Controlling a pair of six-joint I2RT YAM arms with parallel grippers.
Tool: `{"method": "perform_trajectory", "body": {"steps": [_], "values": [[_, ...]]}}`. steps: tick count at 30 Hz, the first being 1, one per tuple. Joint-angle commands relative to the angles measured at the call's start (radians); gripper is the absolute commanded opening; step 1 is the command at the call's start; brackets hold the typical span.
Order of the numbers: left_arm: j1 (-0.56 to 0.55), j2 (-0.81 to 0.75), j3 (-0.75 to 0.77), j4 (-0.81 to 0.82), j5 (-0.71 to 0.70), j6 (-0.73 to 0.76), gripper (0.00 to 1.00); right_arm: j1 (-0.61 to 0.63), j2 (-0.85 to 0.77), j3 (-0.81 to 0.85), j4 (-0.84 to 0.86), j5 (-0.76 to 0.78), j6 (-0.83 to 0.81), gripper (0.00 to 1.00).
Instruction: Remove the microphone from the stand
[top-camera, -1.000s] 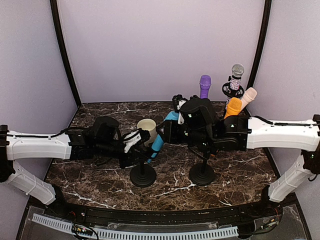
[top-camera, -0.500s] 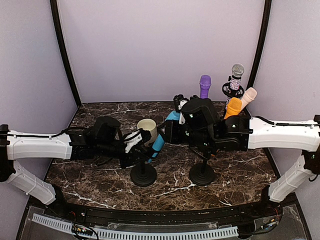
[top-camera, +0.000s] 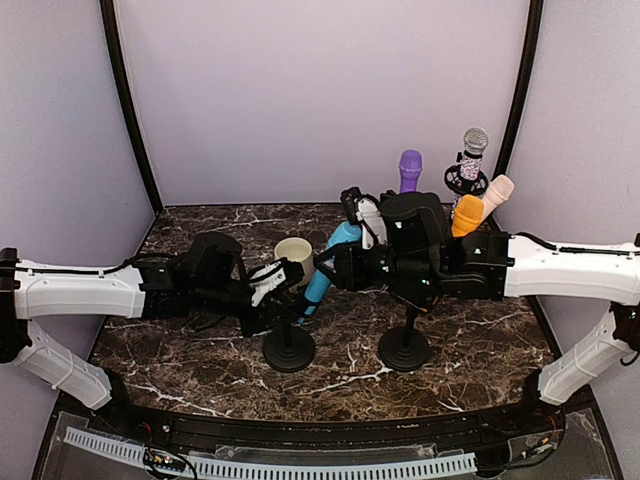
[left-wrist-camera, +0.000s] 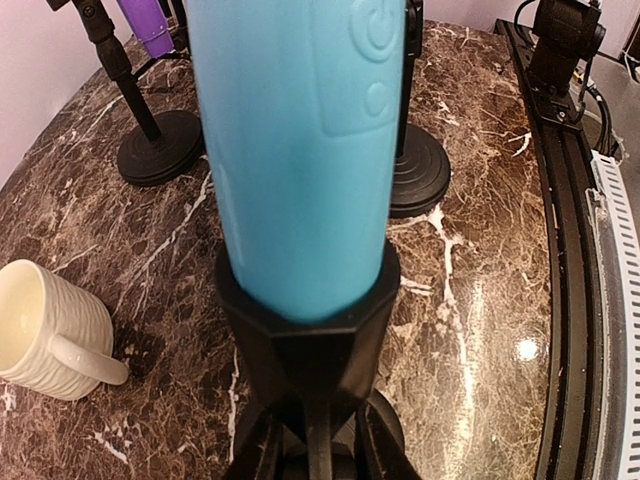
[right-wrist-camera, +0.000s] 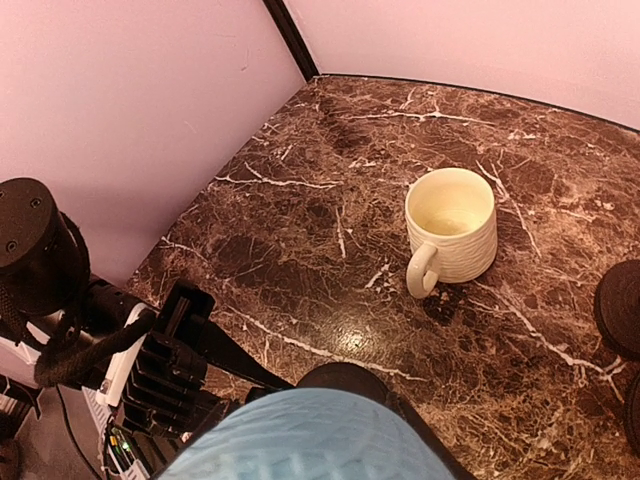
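The blue microphone (top-camera: 322, 274) leans in the black clip of a stand with a round base (top-camera: 289, 350). In the left wrist view its blue body (left-wrist-camera: 300, 150) sits seated in the clip (left-wrist-camera: 305, 325). My left gripper (top-camera: 283, 303) is shut on the stand's pole just under the clip; its fingers (left-wrist-camera: 243, 458) flank the pole. My right gripper (top-camera: 345, 262) is closed round the microphone's upper part. The mesh head (right-wrist-camera: 310, 440) fills the bottom of the right wrist view, hiding the fingers.
A cream mug (top-camera: 293, 251) stands behind the stand, also seen in the wrist views (right-wrist-camera: 450, 225). A second stand base (top-camera: 404, 348) is under my right arm. Purple (top-camera: 410, 170), orange (top-camera: 465, 214), pink (top-camera: 497, 192) and silver (top-camera: 473, 148) microphones stand at the back right.
My right arm has stayed nearly in place, its gripper turning a little. The stand base has crept slightly right. The left gripper holds still.
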Motion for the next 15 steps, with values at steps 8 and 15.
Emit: {"method": "perform_trajectory", "body": {"steps": [8, 15], "values": [[-0.001, 0.023, 0.01, -0.096, -0.006, 0.03, 0.0, -0.039, -0.077, -0.006, 0.159, -0.132, -0.043, 0.05], [0.0, 0.027, 0.011, -0.096, -0.019, 0.029, 0.0, -0.044, -0.052, 0.041, 0.095, -0.064, 0.03, 0.04]]}}
